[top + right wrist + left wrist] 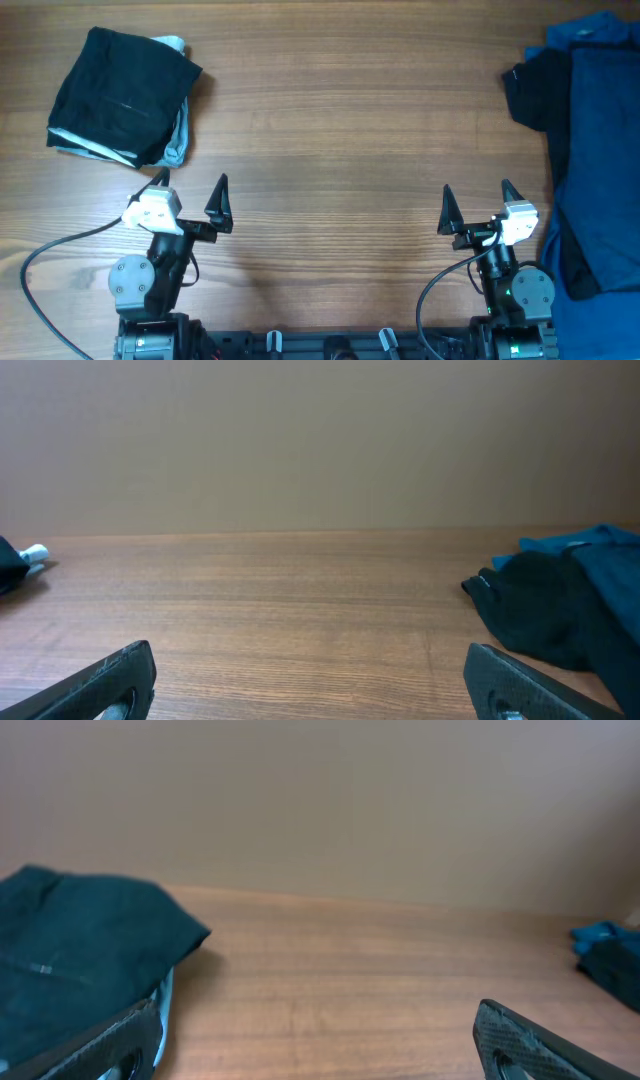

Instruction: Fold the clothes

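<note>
A folded black garment (122, 92) with a pale blue layer showing under it lies at the table's far left; the left wrist view shows the same garment (80, 955) at its left edge. A loose heap of dark-blue and black clothes (590, 140) covers the right edge of the table, and this heap (570, 600) also appears in the right wrist view. My left gripper (192, 190) stands open near the front, just below the folded garment, holding nothing. Open and empty too, my right gripper (476, 200) sits left of the heap.
Bare wooden table (340, 130) stretches between the two piles. Both arm bases and their cables (40, 270) sit along the front edge. A plain wall rises behind the table in the wrist views.
</note>
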{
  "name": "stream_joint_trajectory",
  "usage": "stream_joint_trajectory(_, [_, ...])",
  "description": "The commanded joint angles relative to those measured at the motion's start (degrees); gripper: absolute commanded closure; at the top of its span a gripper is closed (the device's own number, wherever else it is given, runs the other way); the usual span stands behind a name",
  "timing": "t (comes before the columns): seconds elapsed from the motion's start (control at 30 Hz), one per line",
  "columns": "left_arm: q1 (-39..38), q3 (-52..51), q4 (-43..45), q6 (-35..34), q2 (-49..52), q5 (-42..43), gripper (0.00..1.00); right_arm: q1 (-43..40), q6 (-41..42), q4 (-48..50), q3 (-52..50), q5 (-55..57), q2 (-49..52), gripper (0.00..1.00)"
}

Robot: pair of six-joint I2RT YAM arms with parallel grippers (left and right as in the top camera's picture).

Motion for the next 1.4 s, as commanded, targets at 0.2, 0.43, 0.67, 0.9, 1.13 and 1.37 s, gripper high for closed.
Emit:
stream_joint_trajectory(0.2, [-0.33, -5.66, 0.17, -0.13, -0.72, -3.19, 0.00, 0.24, -0.63, 0.22, -0.07, -0.85, -0.15, 0.00])
stream_joint_trajectory(0.43, [-0.33, -8.63, 0.11, -0.13, -5.25, -4.00, 0.00, 0.24, -0.63, 0.24, -0.07, -0.85, -0.15, 0.00])
stream_joint_trajectory(0.67, [-0.33, -8.68, -2.34, -0.13, -10.16, -4.26, 0.00, 0.24, -0.63, 0.24, -0.07, -0.85, -0.15, 0.01])
stream_joint_trajectory(0.9, [-0.33, -8.70, -6.99, -0.13, -17.00, -4.46, 0.00, 0.24, -0.63, 0.24, -0.07, -0.85, -0.15, 0.00])
stream_joint_trajectory(1.13, [-0.33, -8.74, -9.66, -0.09, -17.00, -8.41, 0.00, 0.24, -0.63, 0.24, -0.07, -0.85, -0.15, 0.00])
stream_joint_trajectory(1.37, [-0.33, -8.83, -9.84, -0.11, -17.00, -11.26, 0.00, 0.24, -0.61, 0.24, -0.07, -0.85, -0.15, 0.00])
